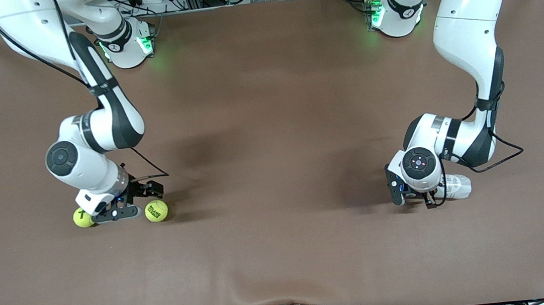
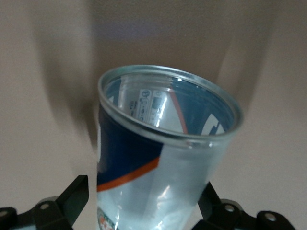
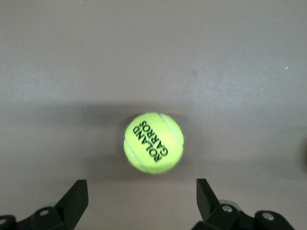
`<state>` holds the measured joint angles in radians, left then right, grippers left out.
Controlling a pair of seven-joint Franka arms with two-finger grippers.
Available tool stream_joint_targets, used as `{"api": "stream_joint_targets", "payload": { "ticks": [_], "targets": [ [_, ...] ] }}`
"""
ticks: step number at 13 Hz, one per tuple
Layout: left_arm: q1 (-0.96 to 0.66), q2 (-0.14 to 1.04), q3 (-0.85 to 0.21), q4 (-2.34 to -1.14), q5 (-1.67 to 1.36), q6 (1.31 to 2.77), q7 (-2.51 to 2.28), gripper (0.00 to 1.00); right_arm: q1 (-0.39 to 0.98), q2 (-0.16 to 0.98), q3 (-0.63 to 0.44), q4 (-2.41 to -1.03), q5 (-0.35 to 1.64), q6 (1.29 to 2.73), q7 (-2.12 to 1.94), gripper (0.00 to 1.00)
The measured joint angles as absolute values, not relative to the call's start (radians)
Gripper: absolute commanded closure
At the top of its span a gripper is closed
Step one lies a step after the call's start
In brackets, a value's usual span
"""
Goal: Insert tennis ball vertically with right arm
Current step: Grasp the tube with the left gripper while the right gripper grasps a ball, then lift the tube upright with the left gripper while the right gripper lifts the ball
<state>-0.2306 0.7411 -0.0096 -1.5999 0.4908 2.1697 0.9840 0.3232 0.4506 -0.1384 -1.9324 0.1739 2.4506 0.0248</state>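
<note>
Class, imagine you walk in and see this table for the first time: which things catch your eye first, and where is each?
Two yellow tennis balls lie on the brown table toward the right arm's end, with the open right gripper above them, one ball lying ahead of its fingers. Toward the left arm's end, the left gripper has its open fingers on either side of a clear tube with a blue label.

The table cover (image 1: 269,122) is plain brown. Two tennis balls (image 1: 156,210) (image 1: 82,218) are yellow-green; one has black letters "ROLAND GARROS" and pale seams. The ball can (image 2: 163,158) is clear plastic with a dark blue label, an orange stripe and white parts. Both arms are white with black joints.
</note>
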Motion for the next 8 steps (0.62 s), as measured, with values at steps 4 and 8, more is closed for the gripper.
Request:
{"api": "stream_joint_targets", "payload": {
  "ticks": [4, 8],
  "targets": [
    [-0.23, 0.754, -0.009, -1.612, 0.512, 2.213, 0.984, 0.0, 0.323, 0.544, -0.139, -1.932, 0.178, 2.586, 0.027, 0.0],
    [-0.228, 0.755, -0.009, -1.62, 0.527, 2.235, 0.984, 0.05, 0.325, 0.574, -0.139, -1.924, 0.195, 2.609, 0.027, 0.0]
  ]
}}
